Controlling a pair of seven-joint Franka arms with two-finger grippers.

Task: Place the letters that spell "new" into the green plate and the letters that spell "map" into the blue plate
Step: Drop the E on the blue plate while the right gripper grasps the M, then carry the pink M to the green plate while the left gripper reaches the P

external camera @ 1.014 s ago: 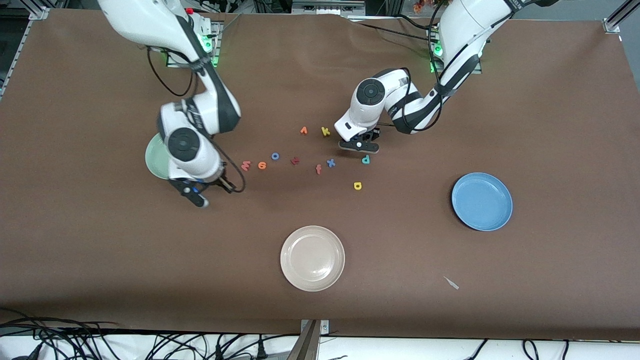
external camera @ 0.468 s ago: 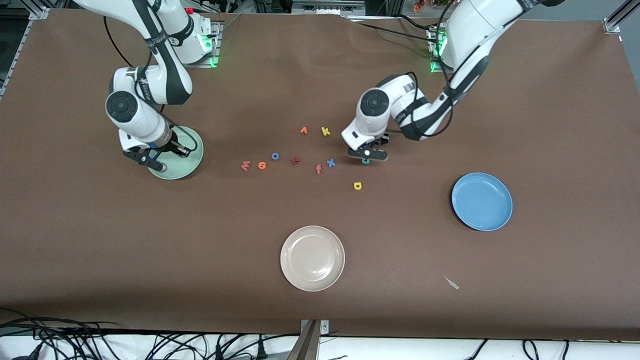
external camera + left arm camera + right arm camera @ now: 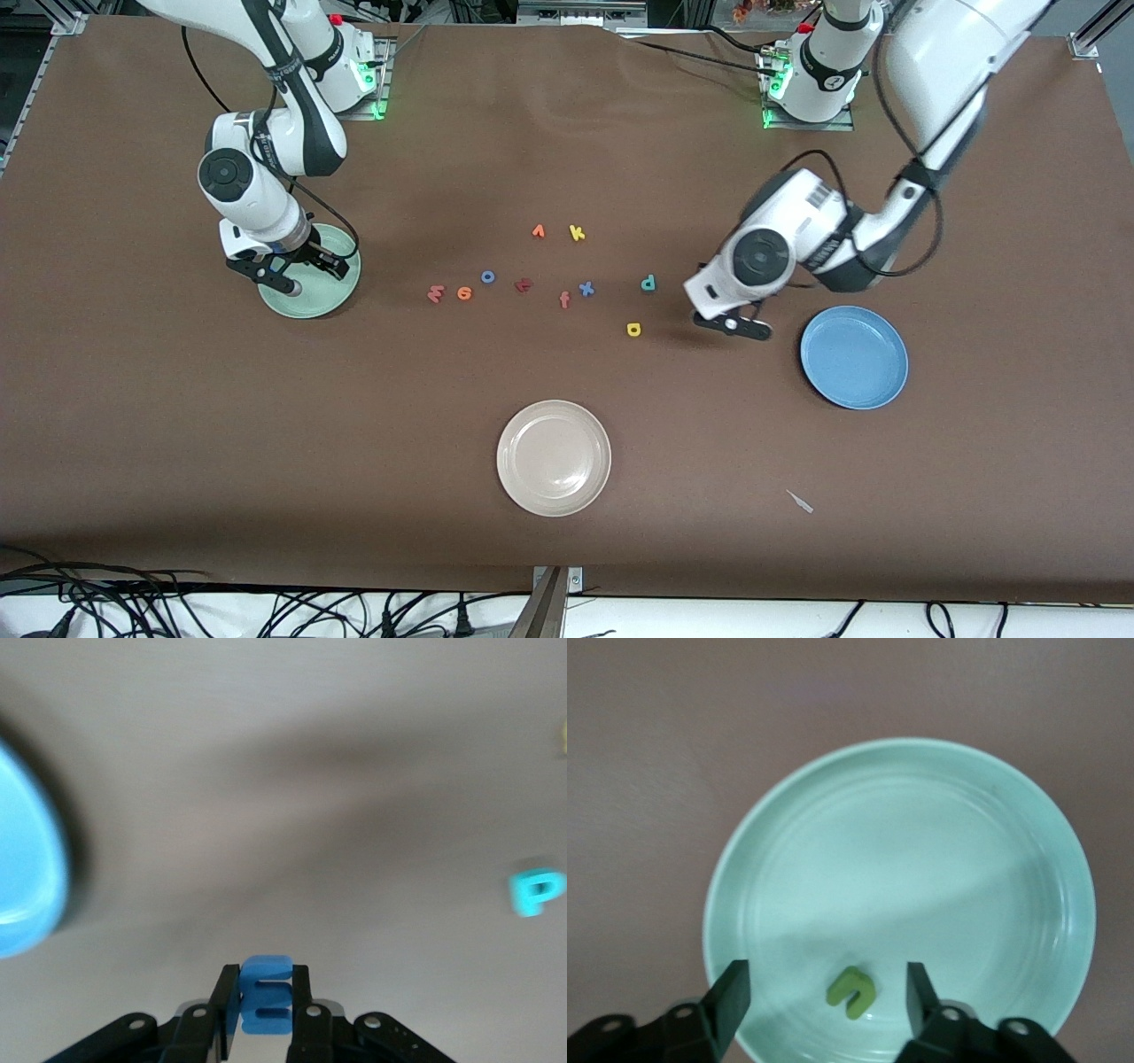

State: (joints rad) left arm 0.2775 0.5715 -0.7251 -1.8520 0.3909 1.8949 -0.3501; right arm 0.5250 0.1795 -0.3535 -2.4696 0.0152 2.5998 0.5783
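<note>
Small green foam letter n point(image 3: 851, 990) lies inside the round pale mint-green plate point(image 3: 332, 291), near its rim, at the right arm's end of the brown table point(image 3: 567, 532). Right gripper point(image 3: 285, 276) hangs over that plate, fingers point(image 3: 730, 994) spread wide, holding nothing; the n sits free between them.

Left gripper point(image 3: 733, 325) is over bare table just beside the round medium-blue plate point(image 3: 864, 372), jaws clamped on a small dark blue foam letter m point(image 3: 265, 995), raised off the surface. Blue plate holds nothing visible.

Teal foam p point(image 3: 648, 283) and yellow foam a point(image 3: 633, 330) lie on the table mid-way, near the left gripper. Salmon-red foam w point(image 3: 435, 293) and orange foam e point(image 3: 464, 293) lie side by side toward the green plate.

Scattered between them: blue o point(image 3: 487, 276), dark red letter point(image 3: 524, 284), blue x point(image 3: 586, 288), yellow k point(image 3: 577, 233). Round beige-white plate point(image 3: 514, 478) sits near the table's front edge, well apart from the letters.
</note>
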